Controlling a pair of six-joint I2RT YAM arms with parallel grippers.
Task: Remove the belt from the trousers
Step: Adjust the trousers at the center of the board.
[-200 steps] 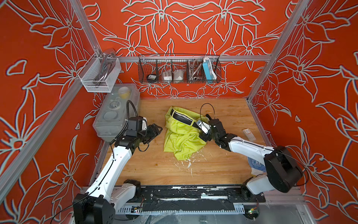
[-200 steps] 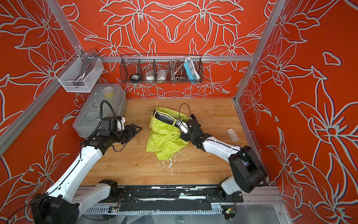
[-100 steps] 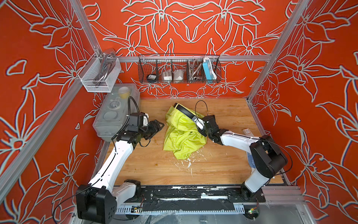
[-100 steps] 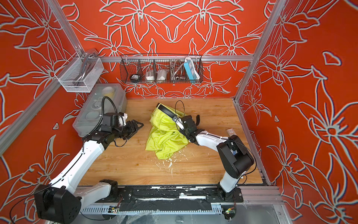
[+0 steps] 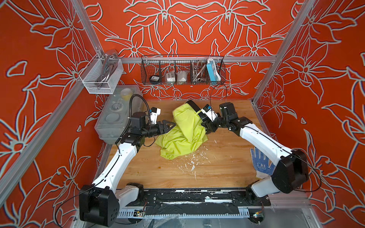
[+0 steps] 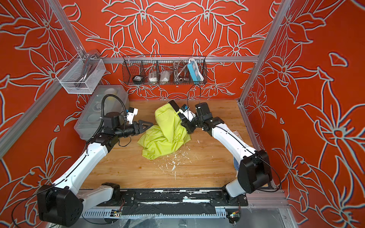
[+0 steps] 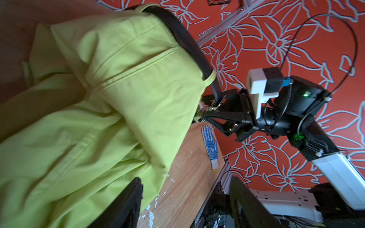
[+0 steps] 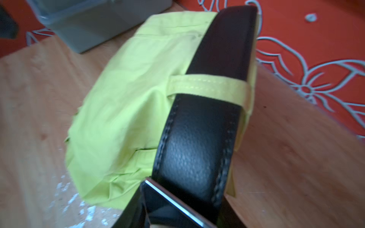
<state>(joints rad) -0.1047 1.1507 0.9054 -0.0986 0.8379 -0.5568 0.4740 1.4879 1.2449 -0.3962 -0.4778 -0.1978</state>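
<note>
Right claw (image 7: 209, 108) clamps the belt (image 8: 197, 142); left claw (image 5: 171, 125) stands apart just beside the trousers (image 5: 183, 138).

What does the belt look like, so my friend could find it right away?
Start at the wooden table, where a big lime-green heap, the trousers, lies in the middle. Along their raised edge nearest the back wall runs the belt, its buckle end pinched by the right hand. It is the only black, leathery strap on all that soft green cloth.
</note>
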